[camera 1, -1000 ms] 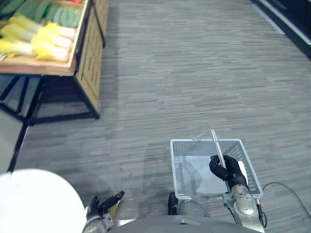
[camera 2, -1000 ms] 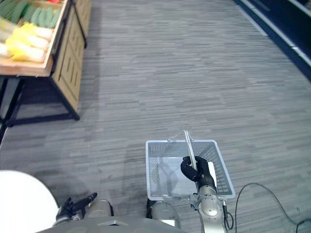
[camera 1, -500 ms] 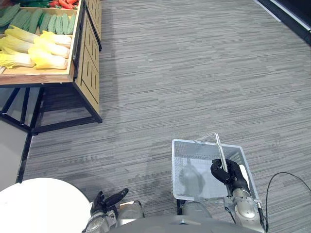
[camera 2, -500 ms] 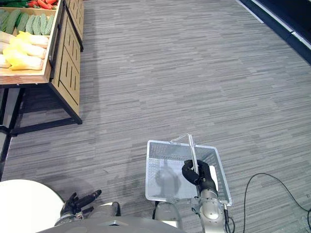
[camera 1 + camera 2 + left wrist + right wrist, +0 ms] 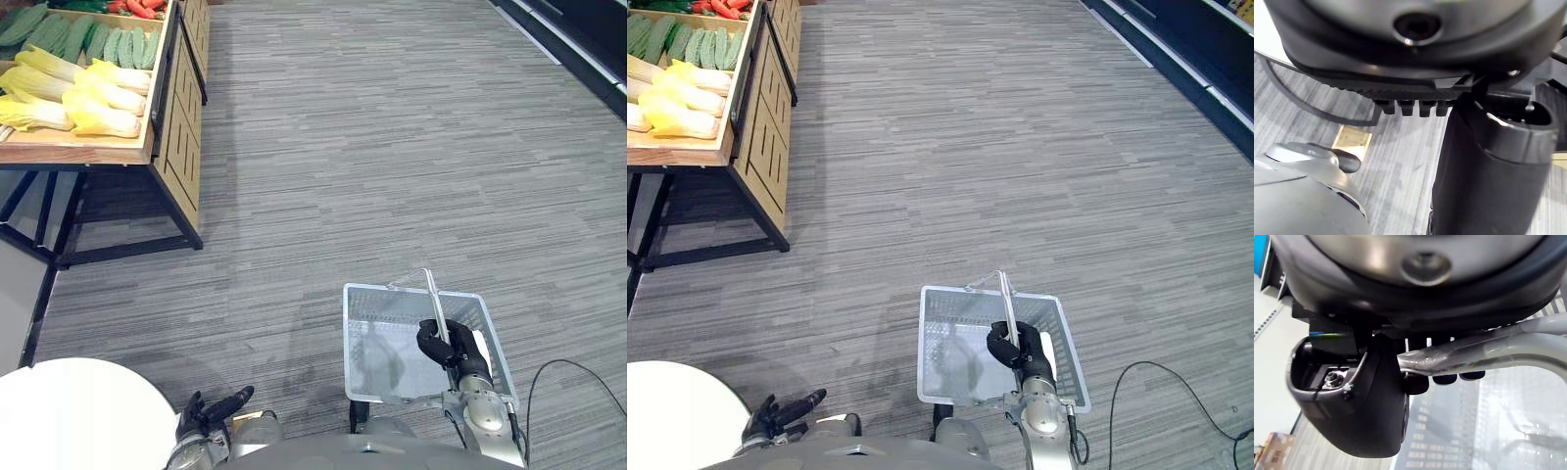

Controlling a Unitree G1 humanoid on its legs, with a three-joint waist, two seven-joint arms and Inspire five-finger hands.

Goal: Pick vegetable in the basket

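- You have one plastic basket (image 5: 359, 338) at the lower right of the frame, with one metal handle (image 5: 434, 299) standing up over its middle.
- You have one wooden table (image 5: 177, 127) on black legs at the upper left, well apart from the basket across the grey floor (image 5: 392, 147).
- The task's vegetables all lie on that table in three kinds. Pale yellow cabbages (image 5: 98, 98) lie nearest you, and you cannot count them exactly because they overlap and the frame's edge cuts them off.
- Behind the cabbages a row of green cucumbers (image 5: 118, 44) lies side by side. A few red peppers (image 5: 137, 8) sit at the very top edge.
- Inside the basket you see its mesh walls and pale bottom.
- Your right hand (image 5: 443, 345) comes up from the lower right edge and sits over the basket's middle. Its fingers are curled round the handle, and in the right wrist view the bar runs between the thumb and the fingers.
- Your left hand (image 5: 208, 409) sits low at the bottom edge, left of centre. Its fingers are loosely spread and point toward the right of the frame.
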